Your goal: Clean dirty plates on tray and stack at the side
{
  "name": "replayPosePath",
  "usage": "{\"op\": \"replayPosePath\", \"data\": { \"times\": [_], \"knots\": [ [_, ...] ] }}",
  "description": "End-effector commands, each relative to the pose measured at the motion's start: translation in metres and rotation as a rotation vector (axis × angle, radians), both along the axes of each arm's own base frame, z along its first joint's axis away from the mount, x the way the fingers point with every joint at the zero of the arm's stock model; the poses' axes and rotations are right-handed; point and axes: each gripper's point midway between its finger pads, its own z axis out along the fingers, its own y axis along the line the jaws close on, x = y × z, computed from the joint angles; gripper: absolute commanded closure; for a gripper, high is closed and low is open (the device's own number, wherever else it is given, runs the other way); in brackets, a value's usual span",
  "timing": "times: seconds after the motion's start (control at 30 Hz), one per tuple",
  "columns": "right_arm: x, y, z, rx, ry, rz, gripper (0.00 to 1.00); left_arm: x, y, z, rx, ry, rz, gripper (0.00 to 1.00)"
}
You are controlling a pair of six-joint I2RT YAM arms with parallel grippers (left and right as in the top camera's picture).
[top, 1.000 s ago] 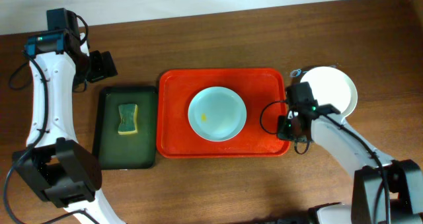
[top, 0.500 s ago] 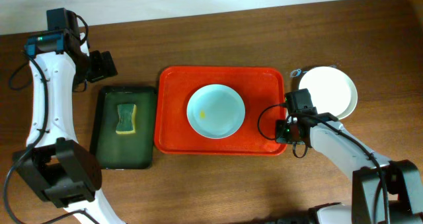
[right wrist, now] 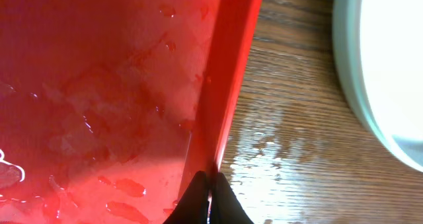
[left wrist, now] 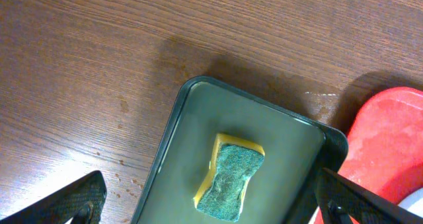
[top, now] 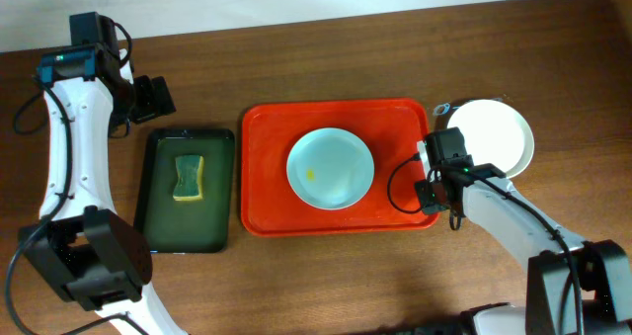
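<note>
The right fingers [right wrist: 193, 201] clamp the tray [right wrist: 232, 65] at its right rim.

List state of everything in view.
tray: wet, right rim pinched
tray plate: yellow smear, unwiped
side plate: on table, looks clean
sponge: in green tray, untouched
left fingers: open, empty
right fingers: shut on tray rim

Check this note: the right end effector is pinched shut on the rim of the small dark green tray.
Wrong tray. The right end effector is pinched shut on the rim of the large red-orange rectangular plastic tray, as the right wrist view shows.
</note>
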Motion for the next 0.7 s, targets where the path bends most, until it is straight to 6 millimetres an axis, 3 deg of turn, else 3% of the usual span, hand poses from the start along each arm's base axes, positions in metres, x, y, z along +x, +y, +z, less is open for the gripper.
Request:
{"op": "replayPosePath", "data": {
  "times": [0.0, 0.2, 0.27, 0.33, 0.37, 0.4, 0.5, 0.6, 0.67],
  "knots": [
    [-0.016, -0.034, -0.008, -0.186, 0.072, 0.000, 0.96, 0.003, 0.000, 0.008, 0.006, -0.023, -0.002, 0.01],
    [0.000, -0.029, 0.007, -0.169, 0.046, 0.016, 0.95, 0.003, 0.000, 0.008, 0.006, -0.023, -0.002, 0.01],
    [0.011, -0.014, 0.017, -0.087, 0.031, 0.037, 0.87, 0.003, 0.000, 0.008, 0.007, -0.023, -0.002, 0.01],
    [0.020, 0.005, 0.030, 0.022, 0.023, 0.067, 0.75, 0.003, 0.000, 0.008, 0.006, -0.023, -0.002, 0.01],
    [0.026, 0.023, 0.046, 0.121, 0.028, 0.093, 0.60, 0.003, 0.000, 0.008, 0.007, -0.023, -0.002, 0.01],
    [0.028, 0.040, 0.062, 0.217, 0.035, 0.118, 0.53, 0.003, 0.000, 0.008, 0.007, -0.023, -0.002, 0.01],
    [0.041, 0.101, 0.126, 0.602, 0.011, 0.094, 0.01, 0.003, 0.000, 0.008, 0.006, -0.023, -0.002, 0.01],
    [0.044, 0.145, 0.164, 0.919, 0.017, 0.091, 0.02, 0.003, 0.000, 0.008, 0.006, -0.023, -0.002, 0.01],
    [0.043, 0.159, 0.167, 0.983, 0.055, 0.034, 0.02, 0.003, 0.000, 0.008, 0.006, -0.023, -0.002, 0.01]
  ]
}}
